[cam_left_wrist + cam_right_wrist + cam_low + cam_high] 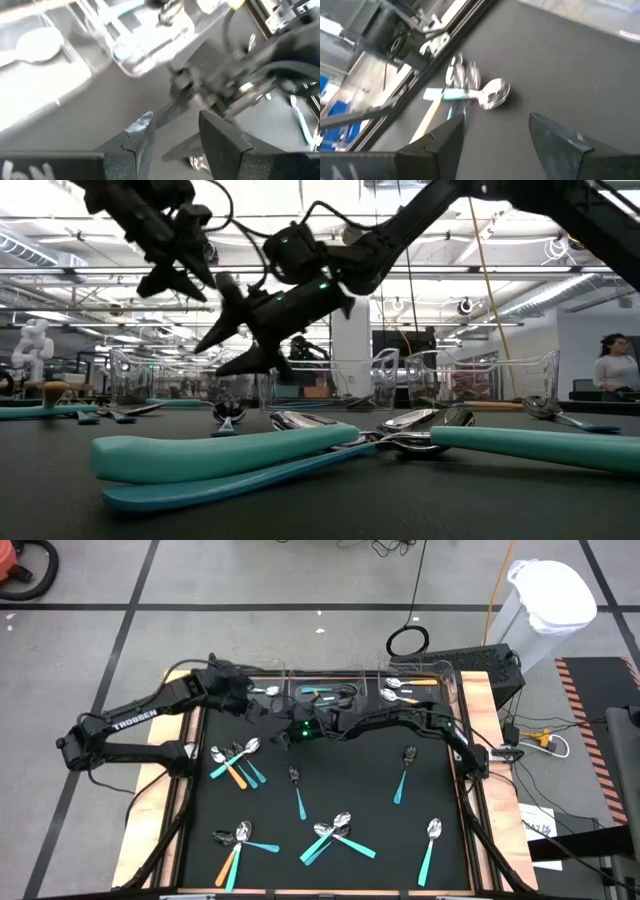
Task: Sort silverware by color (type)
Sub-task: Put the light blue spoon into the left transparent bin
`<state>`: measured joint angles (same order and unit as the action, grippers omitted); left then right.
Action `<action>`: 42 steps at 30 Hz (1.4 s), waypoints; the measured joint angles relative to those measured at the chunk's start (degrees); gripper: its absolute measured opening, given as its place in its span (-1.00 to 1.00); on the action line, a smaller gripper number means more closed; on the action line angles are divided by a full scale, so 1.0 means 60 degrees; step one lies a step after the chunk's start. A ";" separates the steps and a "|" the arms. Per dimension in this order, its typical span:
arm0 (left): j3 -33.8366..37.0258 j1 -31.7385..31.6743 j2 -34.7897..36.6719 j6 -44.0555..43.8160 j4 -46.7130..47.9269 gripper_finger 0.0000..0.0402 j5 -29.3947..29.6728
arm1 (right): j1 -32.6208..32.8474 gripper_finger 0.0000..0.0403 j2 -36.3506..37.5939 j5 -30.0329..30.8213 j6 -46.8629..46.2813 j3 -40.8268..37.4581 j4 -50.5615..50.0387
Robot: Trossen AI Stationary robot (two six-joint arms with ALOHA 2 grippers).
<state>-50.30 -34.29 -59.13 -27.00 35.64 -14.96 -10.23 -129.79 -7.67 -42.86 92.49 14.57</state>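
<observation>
Spoons with shiny heads and teal, light blue or orange handles lie scattered on the black mat: a cluster (235,758) at the left, single ones (297,790) (404,776) (430,844), and groups (335,832) (235,840) near the front. My left gripper (258,705) (175,120) hovers open and empty beside the far-left clear bin (265,690). My right gripper (284,736) (495,125) is open and empty too, raised above the mat right of the left cluster (470,91). In the low view both grippers (175,278) (228,345) hang clear of the table.
Three clear bins stand along the mat's far edge; the left one holds a spoon (37,42), the middle one (325,695) and the right one (408,690) hold utensils too. The two arms are close together near the far-left. Wooden rails (478,740) border the mat. A person (610,370) stands far behind.
</observation>
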 joint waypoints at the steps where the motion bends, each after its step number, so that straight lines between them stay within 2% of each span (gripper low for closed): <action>1: -0.0183 -0.0082 0.0000 0.0162 0.0116 -0.23 0.0007 | 0.0010 0.07 -0.0198 0.0002 0.0010 0.0300 -0.0028; 4: -0.0633 -0.0253 0.0000 0.0614 0.0356 -0.23 0.0028 | 0.0088 0.07 -0.0918 -0.0002 0.0180 0.1453 -0.0410; 9: -0.1096 -0.0403 0.0008 0.1110 0.0829 -0.23 0.0075 | 0.0173 0.07 -0.2152 0.0088 0.0548 0.3624 -0.2031; 14: -0.1345 -0.0478 0.0011 0.1556 0.1556 -0.23 0.0127 | 0.0155 0.07 -0.2812 0.0790 0.0542 0.5025 -0.3492; 25: -0.1345 -0.0487 0.0000 0.1924 0.1830 -0.23 0.0368 | 0.0190 0.07 -0.2893 0.1266 0.0806 0.5147 -0.4160; 32: -0.1345 -0.0476 0.0000 0.2126 0.1789 -0.23 0.0684 | 0.0378 -0.05 -0.3054 0.1290 0.0987 0.5143 -0.4037; 42: -0.1345 -0.0476 0.0000 0.1789 0.1792 -0.23 0.0722 | 0.0410 -0.23 -0.3599 0.1139 0.0737 0.5163 -0.2677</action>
<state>-58.37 -37.15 -59.13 -16.27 46.39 -10.62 -7.77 -151.38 -0.84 -38.44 123.46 -1.49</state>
